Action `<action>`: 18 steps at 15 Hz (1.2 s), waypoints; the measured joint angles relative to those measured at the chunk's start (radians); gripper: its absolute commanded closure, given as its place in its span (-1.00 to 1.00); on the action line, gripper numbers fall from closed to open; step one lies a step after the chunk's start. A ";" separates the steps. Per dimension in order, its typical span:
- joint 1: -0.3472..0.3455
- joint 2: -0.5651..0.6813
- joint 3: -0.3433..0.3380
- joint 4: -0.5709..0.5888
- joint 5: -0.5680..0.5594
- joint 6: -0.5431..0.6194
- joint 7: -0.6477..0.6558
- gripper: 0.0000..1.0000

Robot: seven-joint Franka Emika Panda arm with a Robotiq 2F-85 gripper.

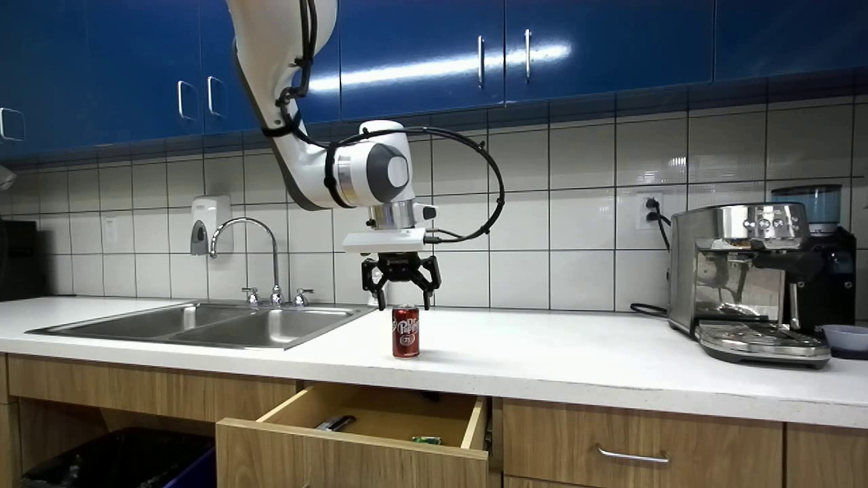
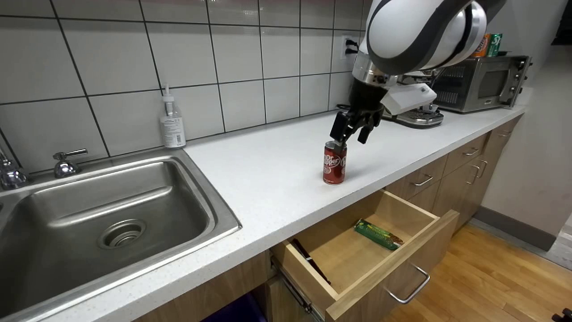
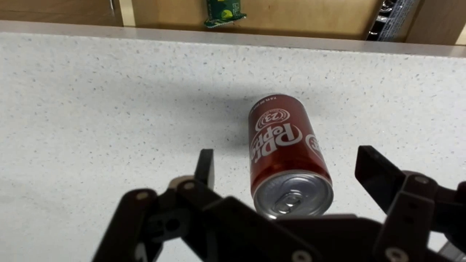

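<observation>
A red Dr Pepper can (image 1: 405,337) (image 2: 334,169) (image 3: 282,142) stands upright on the white countertop (image 1: 542,349), near its front edge. In both exterior views my gripper (image 1: 405,305) (image 2: 351,142) points down, its fingertips at about the height of the can's top. The wrist view has the jaws wide apart, one finger (image 3: 205,167) to the left of the can and the other to the right, with counter showing on both sides. Nothing is held. Part of the can's top rim is hidden behind the gripper's body in the wrist view.
Below the counter a wooden drawer (image 1: 352,444) (image 2: 393,264) is pulled out, holding a green packet (image 2: 379,234) (image 3: 224,11) and a dark, thin item (image 2: 310,259). A steel sink (image 2: 125,192) lies to one side, a soap bottle (image 2: 173,127) behind it. An espresso machine (image 1: 739,271) stands farther along.
</observation>
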 measured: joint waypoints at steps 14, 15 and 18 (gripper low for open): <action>0.000 0.155 0.014 0.146 0.002 0.032 0.001 -1.00; 0.000 0.164 0.016 0.151 0.002 0.032 0.001 -1.00; 0.000 0.182 0.022 0.165 0.005 0.029 0.001 -1.00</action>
